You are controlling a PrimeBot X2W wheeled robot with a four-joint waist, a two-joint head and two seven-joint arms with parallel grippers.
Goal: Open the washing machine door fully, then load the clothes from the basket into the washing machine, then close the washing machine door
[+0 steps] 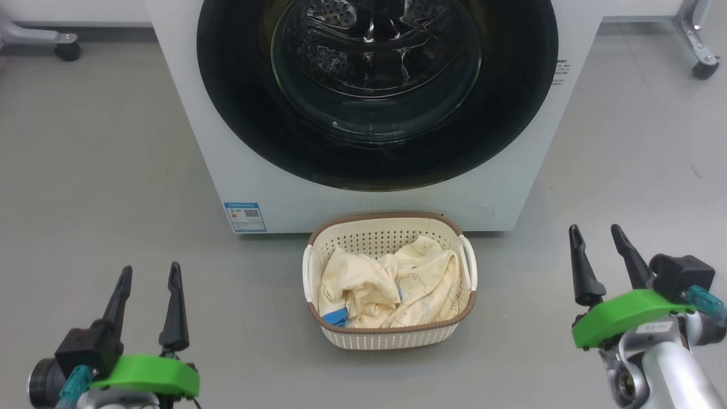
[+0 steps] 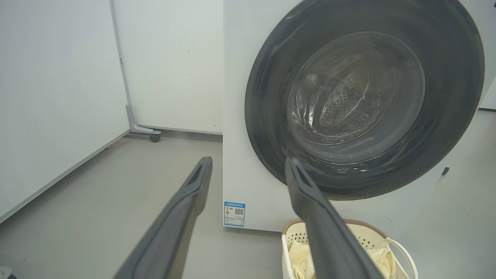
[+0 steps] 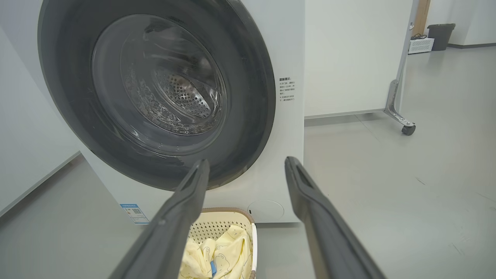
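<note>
Looking down from the head, the washing machine door [image 1: 377, 85] is shut, straight ahead. The left gripper [image 1: 150, 272] and right gripper [image 1: 596, 233] stand wide and empty, and the right one looks nearer. The left wrist sees the door [image 2: 364, 97] up and right of its fingers [image 2: 321, 217]. The right wrist sees the door [image 3: 155, 89] up and left.

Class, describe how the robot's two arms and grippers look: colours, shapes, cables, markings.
The left gripper and right gripper each have two long, tapering dark fingers on a bright green plastic bracket. A black box with a teal plug sits beside each. The right forearm is pale silver metal with a small white label.
</note>
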